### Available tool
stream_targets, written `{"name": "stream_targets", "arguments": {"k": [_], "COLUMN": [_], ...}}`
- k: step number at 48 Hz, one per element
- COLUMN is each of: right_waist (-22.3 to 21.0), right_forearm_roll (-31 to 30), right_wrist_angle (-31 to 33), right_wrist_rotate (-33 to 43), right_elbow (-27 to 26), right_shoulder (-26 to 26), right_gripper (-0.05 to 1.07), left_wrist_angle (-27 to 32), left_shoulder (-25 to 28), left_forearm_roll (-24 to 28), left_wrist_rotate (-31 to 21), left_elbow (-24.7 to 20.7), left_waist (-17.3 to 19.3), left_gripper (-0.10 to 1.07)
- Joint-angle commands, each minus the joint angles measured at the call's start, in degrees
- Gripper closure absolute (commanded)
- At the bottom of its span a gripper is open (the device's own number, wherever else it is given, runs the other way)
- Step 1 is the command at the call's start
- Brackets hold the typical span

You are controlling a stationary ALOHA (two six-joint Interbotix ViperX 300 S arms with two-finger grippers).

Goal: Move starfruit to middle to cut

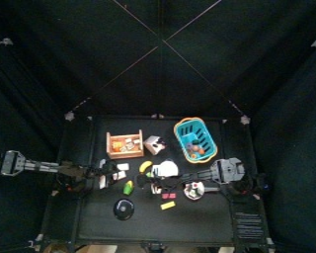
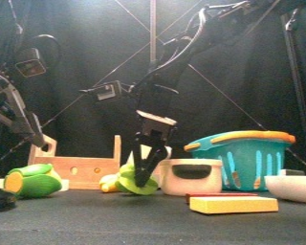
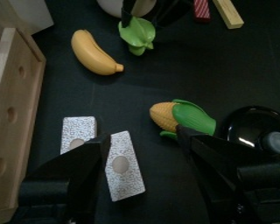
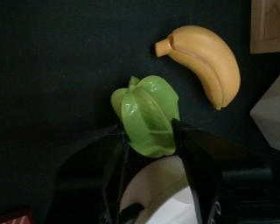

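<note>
From the front, the right gripper covers the middle of the starfruit, and whether its jaws press the fruit cannot be told. The wooden crate hides behind the corn. From above, the small pieces inside the blue basket are too tiny to name.

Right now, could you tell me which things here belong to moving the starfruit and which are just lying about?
In the job: starfruit; right gripper, jaws around it.

Lying about: banana; corn; blue basket; wooden rack; left gripper.
</note>
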Motion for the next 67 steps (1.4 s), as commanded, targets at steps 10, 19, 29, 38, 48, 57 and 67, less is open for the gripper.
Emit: {"name": "stream_targets", "arguments": {"k": [10,19,29,38,48,57,67], "right_waist": [0.3,0.4,0.3,0.4,0.4,0.4,2.0], "right_forearm_roll": [1.5,1.6,3.8,10.0,19.3,17.7,14.2], "right_wrist_angle": [2.5,5.2,5.4,5.4,5.2,5.7,4.1], "right_wrist_rotate": [-0.1,0.1,0.6,1.1,3.7,17.0,30.6], "right_elbow": [-5.0,-5.9,-6.2,-8.6,-13.5,-13.9,-9.1], "right_shoulder": [-1.8,-1.6,-1.5,-2.5,-3.6,-4.8,-8.0], "right_gripper": [0.34,0.34,0.34,0.34,0.34,0.35,0.35], "left_wrist_angle": [-0.4,-0.4,-0.4,-0.4,-0.4,-0.4,-0.4], "left_shoulder": [0.1,0.1,0.1,0.1,0.1,0.1,0.1], "left_forearm_roll": [-0.1,0.0,0.0,-0.4,-0.4,-0.4,-0.5], "left_wrist_rotate": [0.0,0.0,-0.2,-0.1,-0.1,-0.1,-0.1], "left_elbow": [-0.5,-0.5,-0.4,-0.4,-0.4,-0.3,-0.3], "left_waist": [0.1,0.1,0.1,0.2,0.1,0.1,0.1], "left_gripper": [0.03,0.03,0.03,0.03,0.03,0.03,0.03]}}
